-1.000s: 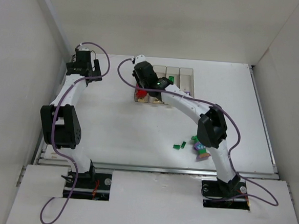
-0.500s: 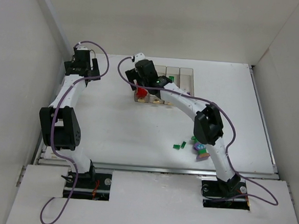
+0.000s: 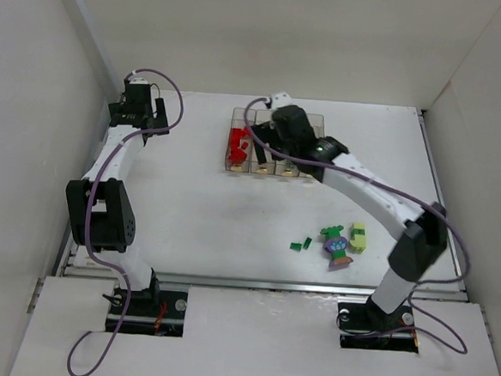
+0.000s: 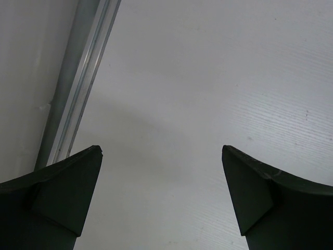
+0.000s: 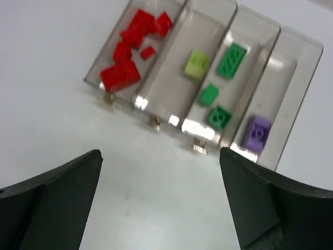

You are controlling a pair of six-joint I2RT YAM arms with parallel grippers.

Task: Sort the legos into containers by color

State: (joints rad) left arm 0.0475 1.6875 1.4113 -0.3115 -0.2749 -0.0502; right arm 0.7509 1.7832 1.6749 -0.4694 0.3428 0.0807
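Red legos (image 5: 127,52) are sitting bunched in the end bin of the 4 joined clear containers (image 5: 294,67). The 2nd bin is holding 1 lime brick (image 5: 197,64), the 3rd is holding 3 green bricks (image 5: 231,58), and the 4th is holding 1 purple brick (image 5: 257,130). Small yellowish tabs (image 5: 155,122) are pointing toward the wrist cam.

R claw (image 5: 160,153) is hanging above the row w/ fingers spread wide, gripping nothing. In the top view the R arm is stretching across the worktop (image 3: 189,201) to the bins at the far side.

Loose legos are lying well apart from the bins, nearer the arm bases. They are 2 small green pcs (image 3: 302,243) side by side, a lone green piece (image 3: 333,231), a lime-yellow brick (image 3: 359,238) and a multicoloured clump (image 3: 339,253) showing purple and green.

L claw (image 4: 161,151) is hovering over the worktop near the far-left corner, beside an aluminium rail (image 4: 83,78). Its fingers are also wide apart, holding nothing.
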